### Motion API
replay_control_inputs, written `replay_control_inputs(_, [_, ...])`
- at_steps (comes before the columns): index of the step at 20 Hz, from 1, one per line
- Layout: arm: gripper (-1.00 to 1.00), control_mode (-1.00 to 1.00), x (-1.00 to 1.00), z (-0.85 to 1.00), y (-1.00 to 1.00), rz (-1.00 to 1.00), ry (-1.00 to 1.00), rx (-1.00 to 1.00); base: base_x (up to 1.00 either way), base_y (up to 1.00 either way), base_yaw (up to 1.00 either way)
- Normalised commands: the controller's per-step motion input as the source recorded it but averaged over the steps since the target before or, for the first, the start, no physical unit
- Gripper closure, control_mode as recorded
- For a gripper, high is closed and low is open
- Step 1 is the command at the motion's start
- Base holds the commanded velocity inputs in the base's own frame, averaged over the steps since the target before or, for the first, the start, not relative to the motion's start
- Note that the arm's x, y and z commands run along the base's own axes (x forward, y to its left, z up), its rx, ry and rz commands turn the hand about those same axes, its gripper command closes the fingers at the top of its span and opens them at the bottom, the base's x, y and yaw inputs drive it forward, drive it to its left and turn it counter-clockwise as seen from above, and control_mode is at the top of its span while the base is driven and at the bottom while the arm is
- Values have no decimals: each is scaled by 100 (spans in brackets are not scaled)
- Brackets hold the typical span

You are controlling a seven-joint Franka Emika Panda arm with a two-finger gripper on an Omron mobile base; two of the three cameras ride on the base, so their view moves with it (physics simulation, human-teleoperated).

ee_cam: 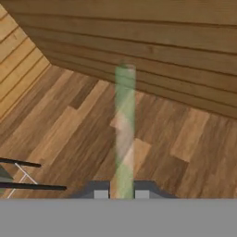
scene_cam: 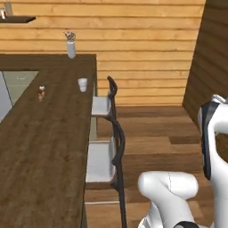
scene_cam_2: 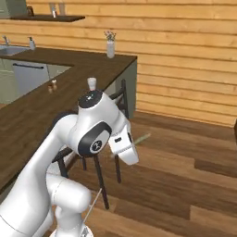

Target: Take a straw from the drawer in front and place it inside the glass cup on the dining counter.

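Observation:
My gripper (ee_cam: 121, 194) is shut on a pale green translucent straw (ee_cam: 125, 134), which runs straight out from between the two fingertips over the wood floor. From the right base camera, the straw (scene_cam_2: 143, 137) pokes out past my white hand, off the counter's side. The glass cup (scene_cam: 82, 84), small and whitish, stands upright on the dining counter (scene_cam: 44, 151) near its far right edge. Seen from the right, the glass cup (scene_cam_2: 91, 83) shows just above my arm, on the dark dining counter (scene_cam_2: 32, 111). The drawer is out of view.
Two tiny shakers (scene_cam: 41, 92) stand left of the cup. A white vase (scene_cam: 71, 46) sits at the counter's far end. Two dark-framed stools (scene_cam: 107, 133) line the counter's right side. Open wood floor (scene_cam_2: 185, 152) lies to the right, with plank walls behind.

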Motion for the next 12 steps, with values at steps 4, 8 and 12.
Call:
replay_control_inputs(4, [100,100,0,0,0,0,0,0,76,-35,66])
replay_control_inputs(8, [100,100,0,0,0,0,0,0,83,-32,66])
replay_control_inputs(12, [100,100,0,0,0,0,0,0,84,-30,66])
